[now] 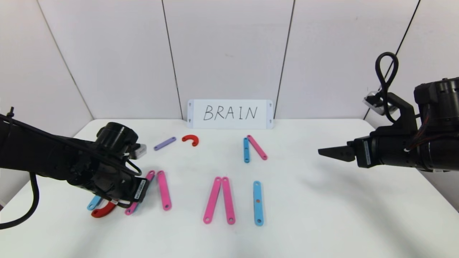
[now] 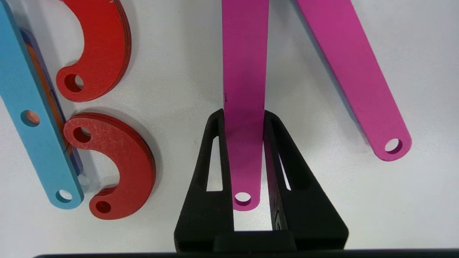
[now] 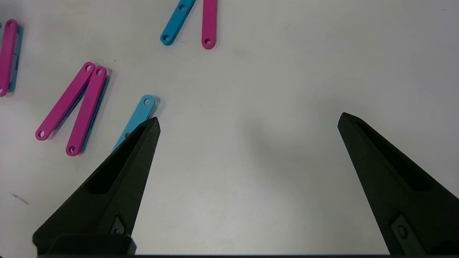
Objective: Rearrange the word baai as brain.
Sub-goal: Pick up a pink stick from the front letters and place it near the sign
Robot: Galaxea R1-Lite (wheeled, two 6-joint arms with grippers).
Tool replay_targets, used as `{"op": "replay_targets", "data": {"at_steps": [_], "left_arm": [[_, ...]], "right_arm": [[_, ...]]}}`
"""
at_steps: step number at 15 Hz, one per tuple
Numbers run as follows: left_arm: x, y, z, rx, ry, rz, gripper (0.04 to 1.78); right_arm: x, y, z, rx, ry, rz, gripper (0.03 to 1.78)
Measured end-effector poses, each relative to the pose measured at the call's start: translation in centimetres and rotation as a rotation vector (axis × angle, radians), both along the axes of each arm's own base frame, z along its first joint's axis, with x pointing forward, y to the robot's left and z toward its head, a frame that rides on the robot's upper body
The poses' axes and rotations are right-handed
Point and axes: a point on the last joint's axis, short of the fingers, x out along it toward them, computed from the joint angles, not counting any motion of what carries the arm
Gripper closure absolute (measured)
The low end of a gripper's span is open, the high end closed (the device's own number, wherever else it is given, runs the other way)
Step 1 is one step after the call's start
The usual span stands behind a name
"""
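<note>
Left gripper (image 2: 244,161): clenched on the near end of a pink bar (image 2: 245,71), one black finger pressed to each long edge, down at the table's left front.
Held bar, axis: long axis straight out from the claw, holed tip lying between the fingers; in the head view mostly hidden by the arm, far tip showing (image 1: 150,175), slanting from front-left to back-right.
Just beside: second pink bar (image 2: 353,75), apart from the held one, angled a little off it; two red C-pieces (image 2: 107,46) (image 2: 118,165) stacked end to end, touching a light-blue bar (image 2: 32,107), together reading as the letter B.
Further out: pink pair (image 1: 219,200) joined at the far tips into an unbarred A; lone light-blue bar (image 1: 258,202) as an I, long axis running front to back.
Back row: lilac bar (image 1: 165,143), spare red C-piece (image 1: 190,139), short blue-and-pink pair (image 1: 254,148) meeting at the far end.
Card (image 1: 230,113): handwritten BRAIN, upright at the rear edge.
Right gripper (image 3: 247,125): spread wide, holding nothing, hovering over the right side of the table (image 1: 340,222).
Progress: early, by the look of it. B standing; R apparently to be built from the held bar plus spare pieces; A and I roughly present; N not yet formed.
</note>
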Motion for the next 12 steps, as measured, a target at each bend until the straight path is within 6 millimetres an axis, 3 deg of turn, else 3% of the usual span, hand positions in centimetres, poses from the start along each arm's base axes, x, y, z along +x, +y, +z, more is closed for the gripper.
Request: {"op": "replay_targets", "data": {"at_steps": [6, 12], "left_arm": [[0.5, 0.6, 3.5, -0.023, -0.124, 0.021, 1.52], [4.9, 2.9, 7.6, -0.029, -0.220, 0.091, 1.52]], "right_arm": [[0.0, 0.1, 0.0, 0.001, 0.001, 0.003, 0.08], [-0.1, 0.1, -0.2, 0.001, 0.009, 0.004, 0.08]]}}
